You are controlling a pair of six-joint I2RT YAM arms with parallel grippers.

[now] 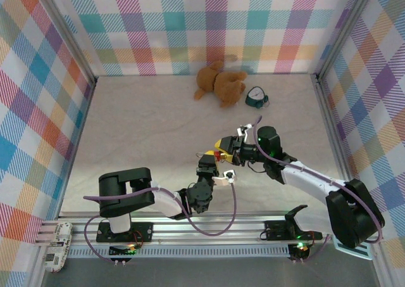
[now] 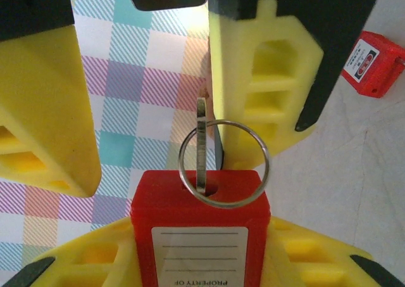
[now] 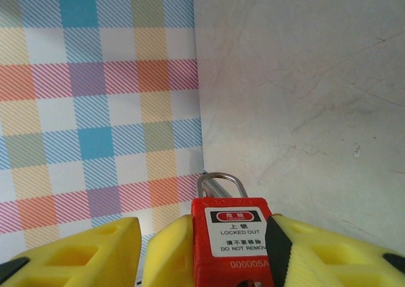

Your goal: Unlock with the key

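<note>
Geometry as I'm reading it: left gripper is clamping the red square padlock by its narrow sides at bottom centre of the left wrist view, with the "PROPERTY OF" label facing that camera. It's presenting the keyhole end toward the other arm, so the thin loop shackle is pointing away, up-frame in the right wrist view.

The tiny slim silvery metal key is standing edge-on at frame centre, its lower end sitting in the slot on the padlock's top face. It's standing rigid, so I'm judging it seated, not dangling. A thin steel split ring is hanging off it and draping over the padlock's top edge.

The right gripper is sitting at the top of that frame with jaws spread wide, gripping nothing, plaid wall showing between them. They're straddling the key, presumably for closing on the bow and twisting. The key is lying just beside the right-hand yellow finger; can't tell if it's touching.

I'm calling it insert done, turn pending. The shackle is looking closed from here.

Risk: the key is sitting off-centre in the jaws, so closing could be shoving it sideways or pinching the ring instead.

Also a second red padlock is lying on the pale counter, upper right, well apart.
</note>
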